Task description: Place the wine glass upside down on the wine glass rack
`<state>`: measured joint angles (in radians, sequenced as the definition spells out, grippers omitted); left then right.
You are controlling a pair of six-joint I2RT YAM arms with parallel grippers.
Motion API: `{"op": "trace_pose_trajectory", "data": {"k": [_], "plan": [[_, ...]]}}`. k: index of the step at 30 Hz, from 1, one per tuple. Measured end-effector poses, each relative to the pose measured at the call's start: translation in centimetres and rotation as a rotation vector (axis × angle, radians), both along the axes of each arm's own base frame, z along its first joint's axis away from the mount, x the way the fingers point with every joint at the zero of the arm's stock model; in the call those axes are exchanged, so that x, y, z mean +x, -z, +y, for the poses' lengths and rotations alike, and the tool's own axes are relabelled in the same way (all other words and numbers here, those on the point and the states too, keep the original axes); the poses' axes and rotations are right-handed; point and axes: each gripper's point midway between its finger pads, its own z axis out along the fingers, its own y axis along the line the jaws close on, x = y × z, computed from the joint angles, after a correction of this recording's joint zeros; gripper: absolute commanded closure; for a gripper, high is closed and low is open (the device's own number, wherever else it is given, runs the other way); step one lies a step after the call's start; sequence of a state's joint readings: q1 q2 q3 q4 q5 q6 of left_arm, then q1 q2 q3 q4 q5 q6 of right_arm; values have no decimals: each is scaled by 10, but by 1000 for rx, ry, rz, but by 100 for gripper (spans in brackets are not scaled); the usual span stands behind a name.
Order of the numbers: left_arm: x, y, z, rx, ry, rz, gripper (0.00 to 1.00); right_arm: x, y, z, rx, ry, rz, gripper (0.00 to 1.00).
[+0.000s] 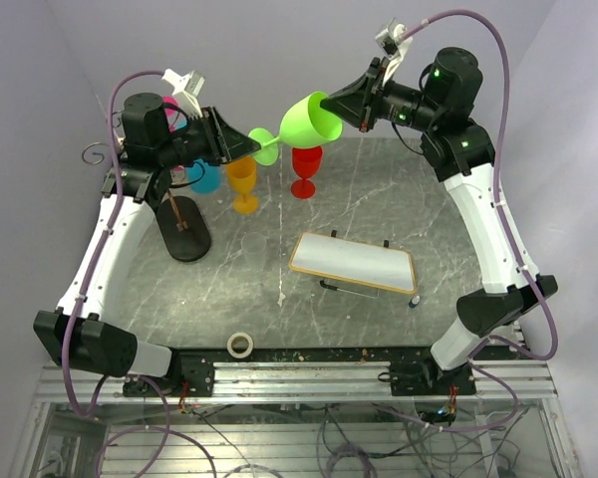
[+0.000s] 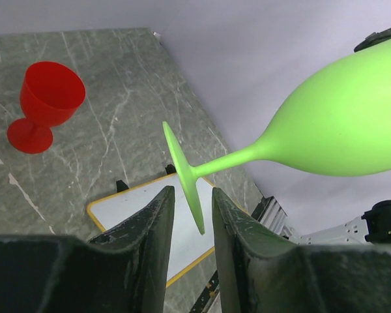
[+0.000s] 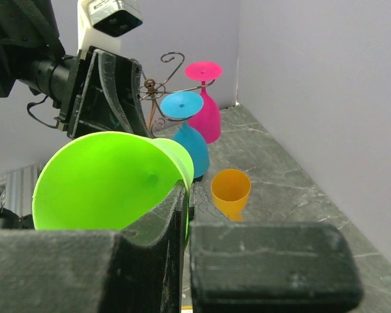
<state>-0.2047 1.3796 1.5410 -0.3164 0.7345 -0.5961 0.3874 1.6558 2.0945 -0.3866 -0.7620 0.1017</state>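
Wine glass [image 1: 309, 119] midair: right hand [image 1: 331, 103] clamped on rim; left hand [image 2: 190, 199] apart astride foot, perhaps untouching.

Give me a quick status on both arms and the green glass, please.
Right end effector shut on green glass rim, glass sideways in air. Left end effector open, astride the foot. On rack: pink glass, blue glass.

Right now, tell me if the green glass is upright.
Tipped: the green glass lies sideways in midair, its rim in the right gripper.
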Motion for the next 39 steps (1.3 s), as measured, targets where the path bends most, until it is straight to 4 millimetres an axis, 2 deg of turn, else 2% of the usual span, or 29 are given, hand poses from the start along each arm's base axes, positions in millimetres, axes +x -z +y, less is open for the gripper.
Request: {"op": "trace_pose_trajectory", "data": {"k": [4,8,9,10,15,20,27,33,36,39], "plan": [[0,2,-1,-10,2,17,71,-3,-1,0,4,-9,4,100],[0,0,-3,-21,10,14,92,-6,-3,1,11,-18,-2,100],[0,0,-3,-23,9,16,93,-6,-3,1,11,-19,-2,100],[0,-1,-3,-26,8,19,93,-7,-2,1,11,-20,-1,97],[2,-2,0,-21,-13,8,93,-10,1,1,3,-36,0,62],[-2,-11,12,-4,-42,-42,93,-12,1,-1,-19,-30,-28,40],[0,-35,58,56,-165,-139,93,-16,-1,-17,-84,49,-100,29],[-6,-78,113,188,-351,-312,93,-16,-6,-46,-154,193,-177,26],[-14,-104,143,280,-463,-418,93,-10,7,-67,-210,286,-192,25],[-22,-126,168,363,-565,-494,93,2,38,-89,-272,356,-162,25]]}}
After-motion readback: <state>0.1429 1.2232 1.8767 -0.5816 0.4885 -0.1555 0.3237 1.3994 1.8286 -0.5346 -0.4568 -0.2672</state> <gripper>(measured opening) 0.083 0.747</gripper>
